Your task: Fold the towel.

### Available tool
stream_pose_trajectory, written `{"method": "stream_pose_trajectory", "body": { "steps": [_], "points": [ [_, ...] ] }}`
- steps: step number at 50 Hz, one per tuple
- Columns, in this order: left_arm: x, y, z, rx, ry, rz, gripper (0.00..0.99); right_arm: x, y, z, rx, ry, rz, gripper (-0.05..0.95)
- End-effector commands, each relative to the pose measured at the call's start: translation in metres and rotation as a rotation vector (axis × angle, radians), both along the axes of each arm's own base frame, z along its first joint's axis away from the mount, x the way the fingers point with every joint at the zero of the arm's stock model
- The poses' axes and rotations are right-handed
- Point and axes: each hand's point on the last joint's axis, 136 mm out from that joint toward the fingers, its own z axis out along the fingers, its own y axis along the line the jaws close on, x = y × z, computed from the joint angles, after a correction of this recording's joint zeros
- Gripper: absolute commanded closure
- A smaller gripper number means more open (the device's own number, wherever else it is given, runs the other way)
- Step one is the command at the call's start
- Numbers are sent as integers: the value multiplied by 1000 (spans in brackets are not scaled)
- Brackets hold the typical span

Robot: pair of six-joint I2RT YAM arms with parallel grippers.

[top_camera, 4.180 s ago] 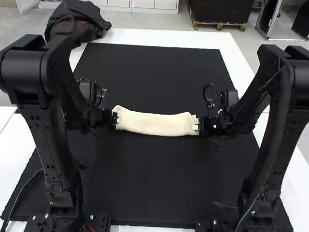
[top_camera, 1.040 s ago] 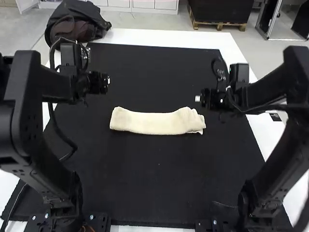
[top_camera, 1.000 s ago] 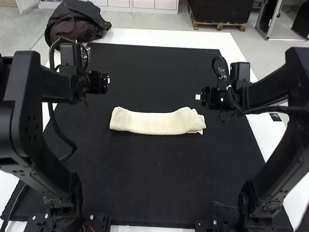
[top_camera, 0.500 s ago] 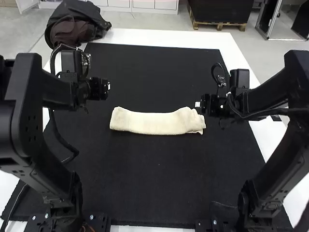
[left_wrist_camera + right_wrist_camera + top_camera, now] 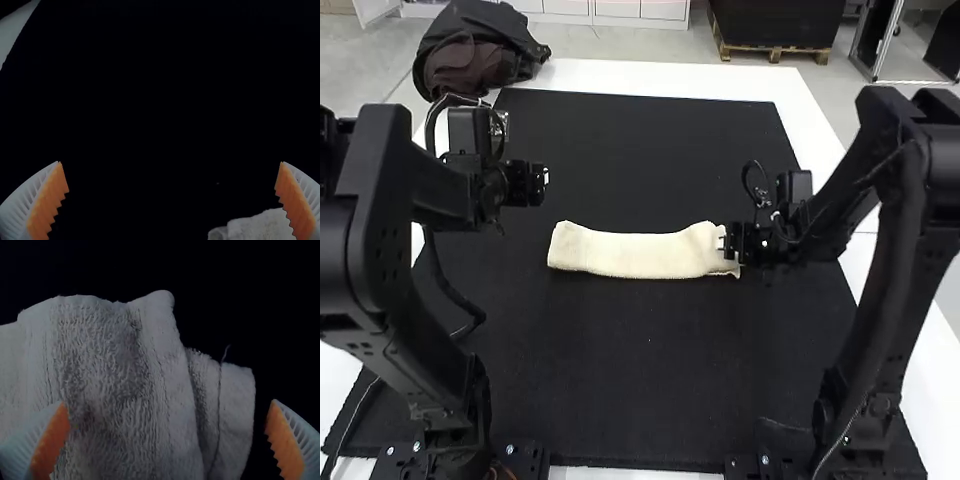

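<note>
High view
Right end effector (image 5: 722, 240): drops from its spot 0.5 s ago, just past the towel's far right corner, to the towel's right end; opens wide around that end.
Left end effector (image 5: 546, 178): keeps its place since 0.5 s ago, well away from the spot at the towel's left end occupied 4.2 s ago; stands open, beyond and apart from the cloth.
Towel (image 5: 640, 255): lies folded into a long, narrow strip across the middle, in the same place as 1.0 s ago, with uneven layers at the right end.
Surface: consists of a black mat (image 5: 650, 370) spread over a white counter (image 5: 800, 110).
Count: comes to two end effectors, one towel, one mat, one counter.

Left wrist view
Left end effector (image 5: 170, 162): has white ribbed fingers with orange pads (image 5: 48, 207), spread far apart.
Towel corner (image 5: 260, 227): shows pale beside one finger, on the dark mat.
Count: comes to two fingers, one towel corner.

Right wrist view
Right end effector (image 5: 168, 401): stands open, one finger over the towel, one just past its end.
Towel end: rests between the fingers, stacked in stepped layers, with a loose thread (image 5: 226, 354) sticking out.
Count: comes to two fingers, one thread.
</note>
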Motion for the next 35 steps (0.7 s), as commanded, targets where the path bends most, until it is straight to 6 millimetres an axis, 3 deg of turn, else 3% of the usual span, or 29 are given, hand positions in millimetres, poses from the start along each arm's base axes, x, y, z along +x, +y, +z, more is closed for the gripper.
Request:
{"method": "stream_pose_trajectory", "body": {
  "steps": [1,21,23,26,31,32,35],
  "points": [
    [1,3,-2,3,0,3,25,7,10,-4,0,-2,19,-8],
    [2,1,0,0,1,-5,25,2,14,-23,-25,37,25,20],
    [2,1,1,0,-2,-5,25,1,14,-27,-29,45,25,95],
    [2,2,1,0,-4,-5,25,-1,13,-32,-38,54,32,311],
    [2,2,1,0,-4,-5,25,-4,13,-39,-50,55,55,767],
    [2,2,1,0,-4,-5,25,-3,13,-39,-53,49,59,920],
    [2,2,2,0,-4,-5,25,-2,11,-38,-52,40,55,923]
  ]
}}
